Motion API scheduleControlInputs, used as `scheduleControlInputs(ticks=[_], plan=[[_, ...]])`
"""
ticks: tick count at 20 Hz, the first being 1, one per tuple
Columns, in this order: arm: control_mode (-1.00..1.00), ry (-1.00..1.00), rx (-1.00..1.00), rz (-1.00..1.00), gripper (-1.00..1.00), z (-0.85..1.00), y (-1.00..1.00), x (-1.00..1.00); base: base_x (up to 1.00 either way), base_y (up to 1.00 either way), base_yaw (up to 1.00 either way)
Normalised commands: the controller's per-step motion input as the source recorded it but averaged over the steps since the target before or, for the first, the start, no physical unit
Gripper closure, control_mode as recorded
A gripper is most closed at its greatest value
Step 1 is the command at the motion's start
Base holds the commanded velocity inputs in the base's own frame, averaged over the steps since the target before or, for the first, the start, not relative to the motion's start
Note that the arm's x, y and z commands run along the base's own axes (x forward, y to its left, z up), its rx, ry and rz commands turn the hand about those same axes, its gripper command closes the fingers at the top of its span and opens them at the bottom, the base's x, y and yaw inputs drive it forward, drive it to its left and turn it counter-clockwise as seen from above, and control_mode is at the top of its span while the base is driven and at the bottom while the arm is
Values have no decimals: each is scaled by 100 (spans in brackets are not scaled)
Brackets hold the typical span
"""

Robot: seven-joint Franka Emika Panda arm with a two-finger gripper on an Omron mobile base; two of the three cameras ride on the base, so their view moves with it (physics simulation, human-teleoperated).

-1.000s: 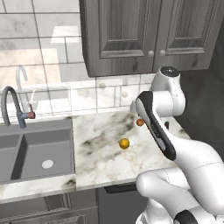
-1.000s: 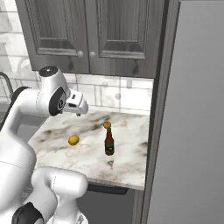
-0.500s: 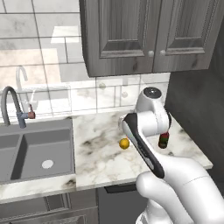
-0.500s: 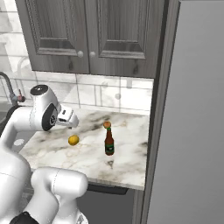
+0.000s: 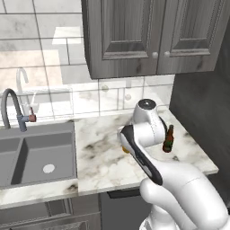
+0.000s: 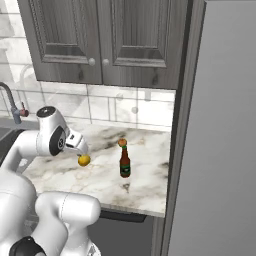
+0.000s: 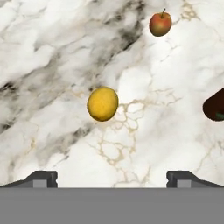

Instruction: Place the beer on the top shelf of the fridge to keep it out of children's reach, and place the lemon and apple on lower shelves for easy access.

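Three task items stand on the marble surface [image 6: 150, 187], none yet moved toward the fridge [image 6: 220, 150], whose grey door is shut in the right base view.

Item 1, lemon [image 7: 103, 103]: lies alone on the surface, directly ahead of the end effector [image 7: 112, 178] in the hand view; also seen just under the wrist in the right base view.

Item 2, apple [image 7: 160, 23]: rests farther off, apart from the lemon, stem up.

Item 3, beer [image 6: 124, 161]: upright near the fridge side of the surface, green cap on; apart from both fruits.

Change noted: over the last second the arm has swung from near the wall cabinets [image 5: 134, 36] down and over toward the lemon, and the jaws have widened slightly to their full spread. Judgement: the lemon appears to be the first pick, so the task stands at its very start; the fridge door would have to be opened before any placing.

Arm pose: upper link raised, elbow bent, forearm angled down over the middle of the surface, hand pointing steeply at the marble.

End effector state: jaws wide apart, holding nothing; fingertips [image 7: 41, 178] clear of the lemon.
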Motion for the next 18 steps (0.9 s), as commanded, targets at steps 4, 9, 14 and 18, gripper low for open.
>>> scheduleControlInputs(ticks=[4, 9, 14, 18], plan=[[-100, 3, 0, -4, -100, -35, 0, 26, 0, 0, 0], [-100, 2, 0, -3, -100, -39, 0, 23, 0, 0, 0], [-100, 1, 0, -1, -100, -37, 0, 24, 0, 0, 0], [-100, 1, 0, 0, -100, -31, 0, 23, 0, 0, 0]])
